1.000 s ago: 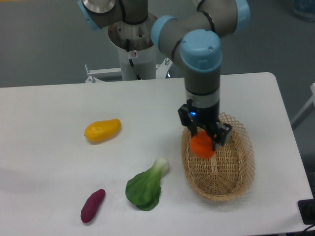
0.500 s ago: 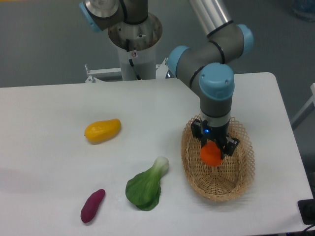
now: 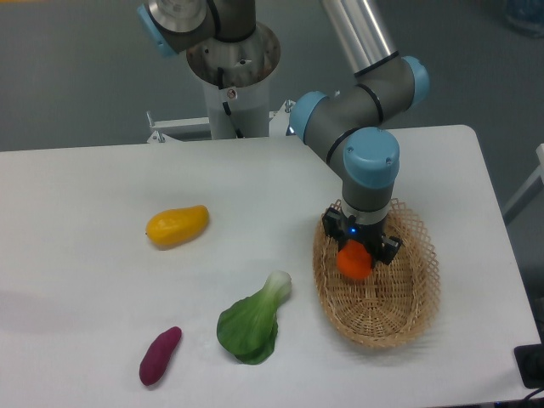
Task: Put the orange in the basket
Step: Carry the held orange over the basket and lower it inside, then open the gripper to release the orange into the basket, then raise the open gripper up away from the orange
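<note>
One orange | clasped between gripper fingers | inside basket

A robotics lab setting is indicated: a UR5e arm is mounted on a white pedestal behind a plain white surface. Grey floor is seen beyond. Toy-like food props, a mango, greens, and a purple yam, are laid out.
</note>
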